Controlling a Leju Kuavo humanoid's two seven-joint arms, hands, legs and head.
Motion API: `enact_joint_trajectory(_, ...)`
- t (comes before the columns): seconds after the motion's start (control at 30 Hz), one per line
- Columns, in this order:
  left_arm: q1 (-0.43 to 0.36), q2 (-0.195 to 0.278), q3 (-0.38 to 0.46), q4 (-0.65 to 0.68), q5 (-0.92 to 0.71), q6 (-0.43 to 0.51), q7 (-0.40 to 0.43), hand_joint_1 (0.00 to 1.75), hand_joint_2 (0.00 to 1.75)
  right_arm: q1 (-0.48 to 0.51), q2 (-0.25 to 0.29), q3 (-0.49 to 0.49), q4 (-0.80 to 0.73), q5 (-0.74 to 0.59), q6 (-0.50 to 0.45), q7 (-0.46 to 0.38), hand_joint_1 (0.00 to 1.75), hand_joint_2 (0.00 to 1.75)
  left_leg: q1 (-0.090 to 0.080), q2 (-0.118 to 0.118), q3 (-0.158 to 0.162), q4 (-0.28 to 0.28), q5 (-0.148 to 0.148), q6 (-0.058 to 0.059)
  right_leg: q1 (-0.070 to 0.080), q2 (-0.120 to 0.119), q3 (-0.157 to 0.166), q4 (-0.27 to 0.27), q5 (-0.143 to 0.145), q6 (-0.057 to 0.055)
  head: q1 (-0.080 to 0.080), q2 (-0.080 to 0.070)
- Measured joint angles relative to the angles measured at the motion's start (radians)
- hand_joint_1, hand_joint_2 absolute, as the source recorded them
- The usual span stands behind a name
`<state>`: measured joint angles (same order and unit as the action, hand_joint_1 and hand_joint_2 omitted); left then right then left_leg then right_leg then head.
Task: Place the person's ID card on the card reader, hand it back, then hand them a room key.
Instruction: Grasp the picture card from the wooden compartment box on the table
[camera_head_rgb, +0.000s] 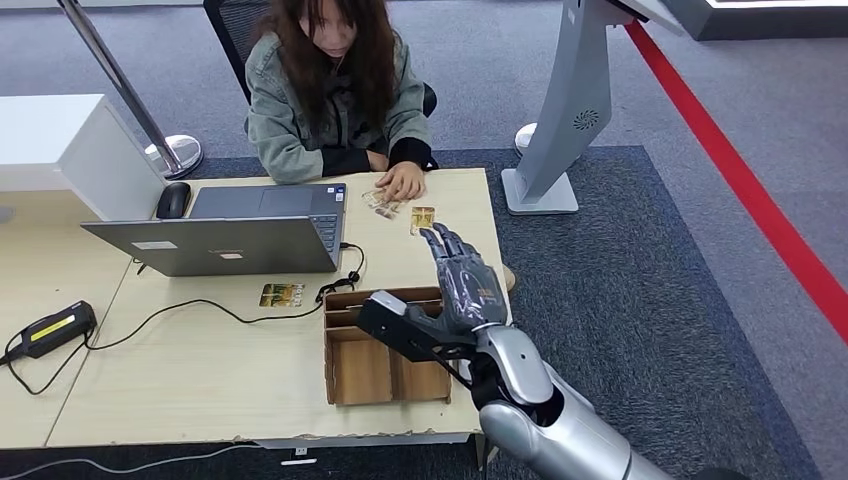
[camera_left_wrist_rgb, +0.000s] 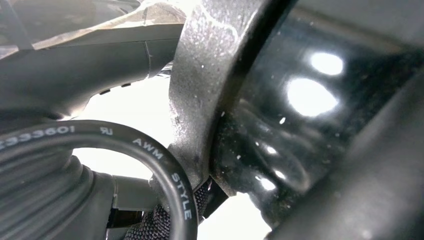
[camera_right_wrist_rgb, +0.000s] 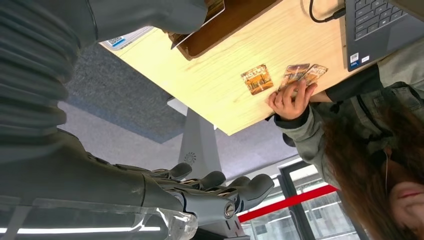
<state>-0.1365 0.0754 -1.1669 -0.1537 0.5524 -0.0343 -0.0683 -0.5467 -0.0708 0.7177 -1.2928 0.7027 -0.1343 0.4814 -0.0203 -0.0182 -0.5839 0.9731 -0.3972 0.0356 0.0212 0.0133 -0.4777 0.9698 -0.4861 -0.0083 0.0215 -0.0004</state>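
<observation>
Above the tabletop (camera_head_rgb: 200, 370), the right hand (camera_head_rgb: 462, 280) hovers with its fingers (camera_right_wrist_rgb: 215, 181) stretched out and apart, empty. One card (camera_head_rgb: 422, 219) lies just beyond the fingertips; the person's hand (camera_head_rgb: 403, 182) rests on two overlapping cards (camera_right_wrist_rgb: 302, 74), which the right wrist view shows more clearly. Another card (camera_head_rgb: 282, 294) lies beside the cardboard tray (camera_head_rgb: 360, 370). The left hand's state cannot be told.

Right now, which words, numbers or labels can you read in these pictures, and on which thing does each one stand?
"AWM STYLE": on the black cable, left wrist view.
"333601", cut off at the picture's edge: on the same cable.
Print on the cards by the person's hand: too blurred to read.
Stickers on the laptop: too small to read.
</observation>
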Motion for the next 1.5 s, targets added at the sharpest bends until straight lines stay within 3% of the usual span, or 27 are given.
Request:
enact_joint_trajectory(0.13,0.0,0.0,0.0,0.0,0.0,0.0,0.0,0.0,1.75,0.001,0.007,0.0,0.007,0.003,-0.004,0.0,0.79,1.75,0.0,0.0,0.0,0.0,0.0,0.0,0.0,0.0,0.0,0.0,0.0,0.0,0.0,0.0)
enact_joint_trajectory(0.5,0.0,0.0,0.0,0.0,0.0,0.003,0.0,0.0,1.75,0.002,0.016,0.0,0.013,0.005,-0.004,0.0,0.78,1.75,0.0,0.0,0.0,0.0,0.0,0.0,0.0,0.0,0.0,0.0,0.0,0.0,0.0,0.0)
enact_joint_trajectory(0.73,0.0,0.0,0.0,0.0,0.0,0.003,0.0,0.0,1.75,0.003,0.02,0.0,0.024,0.007,-0.003,0.0,0.66,1.75,0.0,0.0,0.0,0.0,0.0,0.0,0.0,0.0,0.0,0.0,0.0,0.0,0.0,0.0)
enact_joint_trajectory(1.5,0.0,0.0,0.0,0.0,-0.001,0.003,0.0,0.0,1.75,0.031,0.025,0.0,0.056,0.024,0.01,-0.001,0.66,1.75,0.0,0.0,0.0,0.0,0.0,0.0,0.0,0.0,0.0,0.0,0.0,0.0,0.0,0.0)
